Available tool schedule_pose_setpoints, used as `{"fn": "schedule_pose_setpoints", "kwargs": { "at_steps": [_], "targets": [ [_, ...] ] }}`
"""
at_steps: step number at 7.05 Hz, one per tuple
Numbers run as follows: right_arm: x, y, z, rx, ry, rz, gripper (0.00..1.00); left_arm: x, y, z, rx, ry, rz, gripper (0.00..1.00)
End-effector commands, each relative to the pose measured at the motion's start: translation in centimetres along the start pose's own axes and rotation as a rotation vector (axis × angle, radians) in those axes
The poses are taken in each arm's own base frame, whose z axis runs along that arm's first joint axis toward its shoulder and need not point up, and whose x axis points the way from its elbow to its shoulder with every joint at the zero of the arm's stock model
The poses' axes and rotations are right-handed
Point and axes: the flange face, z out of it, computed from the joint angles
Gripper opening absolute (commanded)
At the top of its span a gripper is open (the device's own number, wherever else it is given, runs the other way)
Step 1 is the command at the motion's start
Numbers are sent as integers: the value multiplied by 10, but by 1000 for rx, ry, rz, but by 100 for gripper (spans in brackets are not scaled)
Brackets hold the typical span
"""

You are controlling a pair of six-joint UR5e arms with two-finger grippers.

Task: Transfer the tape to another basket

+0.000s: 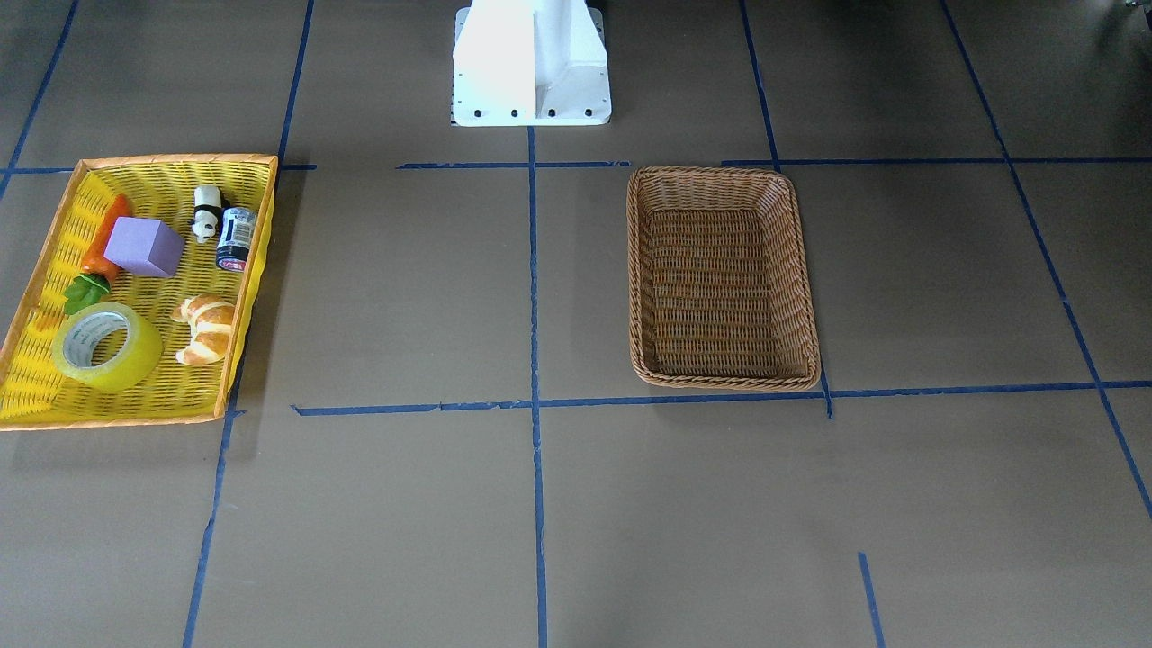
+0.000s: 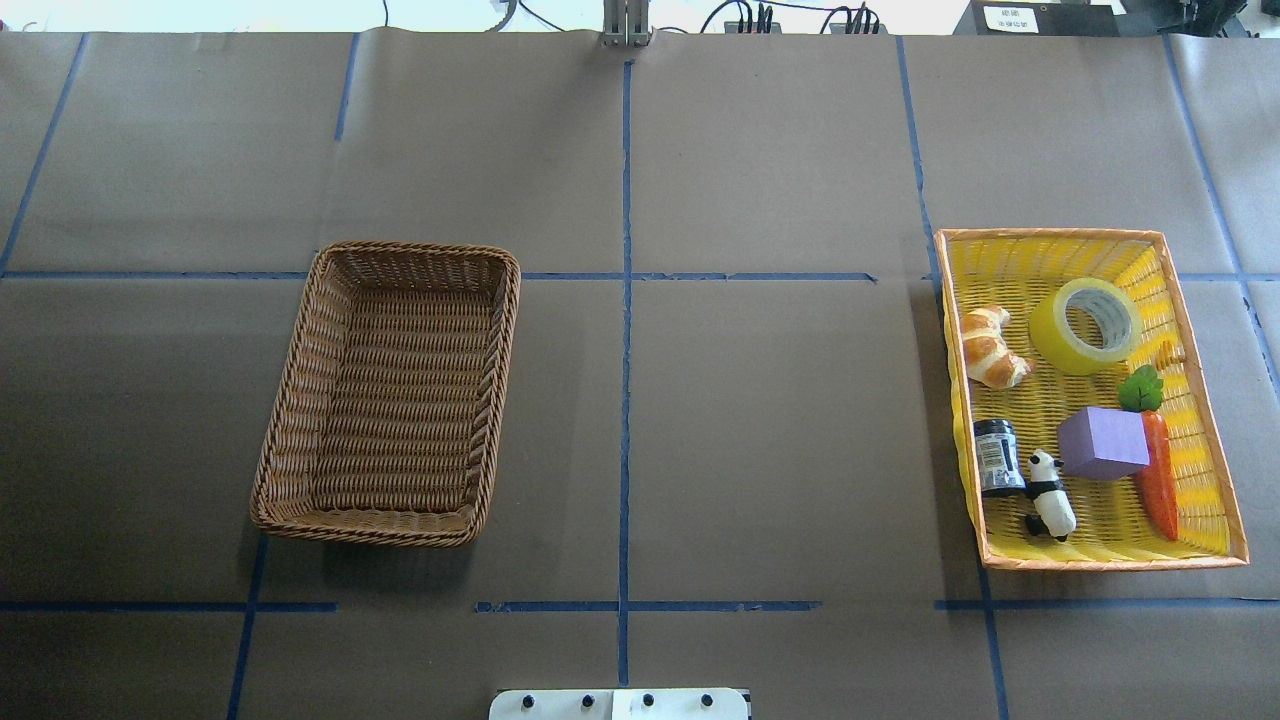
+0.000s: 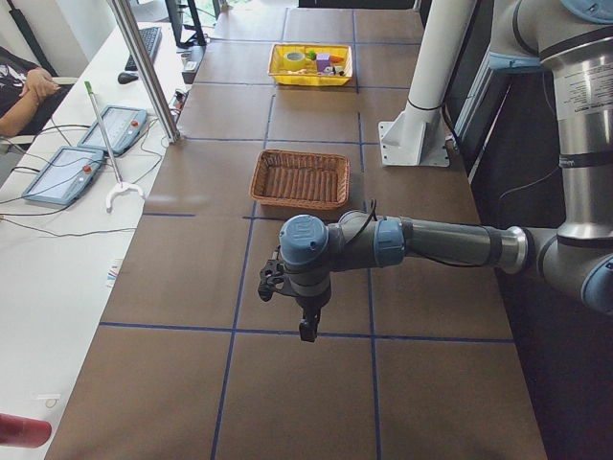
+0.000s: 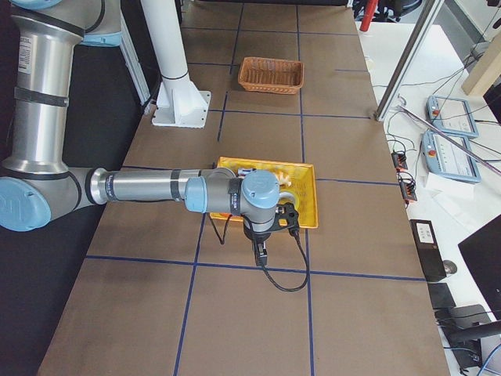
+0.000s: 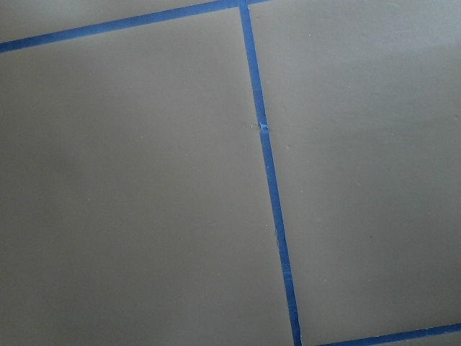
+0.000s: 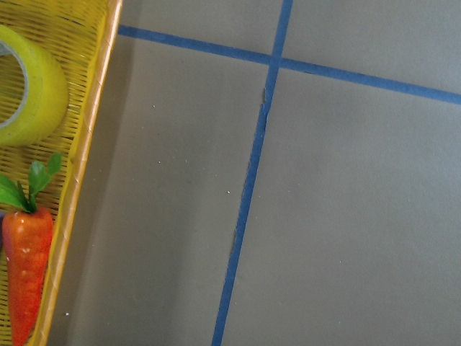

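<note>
The tape (image 2: 1085,326), a yellow-green roll with a white core, lies in the far part of the yellow tray (image 2: 1045,234); it also shows in the front view (image 1: 106,346) and at the right wrist view's left edge (image 6: 25,86). The brown wicker basket (image 2: 495,400) stands empty on the left half of the table (image 1: 634,270). My left gripper (image 3: 308,331) hangs over bare table beyond the wicker basket. My right gripper (image 4: 261,254) hangs just outside the yellow tray's outer edge. Both show only in the side views, so I cannot tell whether they are open or shut.
The yellow tray also holds a croissant (image 2: 990,347), a purple block (image 2: 1102,443), a carrot (image 2: 1160,480), a panda figure (image 2: 1048,495) and a dark jar (image 2: 997,457). The white robot base (image 1: 531,63) stands at the table's near edge. Operator consoles (image 3: 86,153) lie along the far side.
</note>
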Motion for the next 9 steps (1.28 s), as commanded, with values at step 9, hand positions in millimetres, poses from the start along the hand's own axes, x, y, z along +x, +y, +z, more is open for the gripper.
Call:
{"fn": "schedule_pose_setpoints", "kwargs": {
  "at_steps": [9],
  "targets": [
    [-159,-176,93,129,-40,-372,100,-5,-1,7,-11,12,-17,100]
  ]
}}
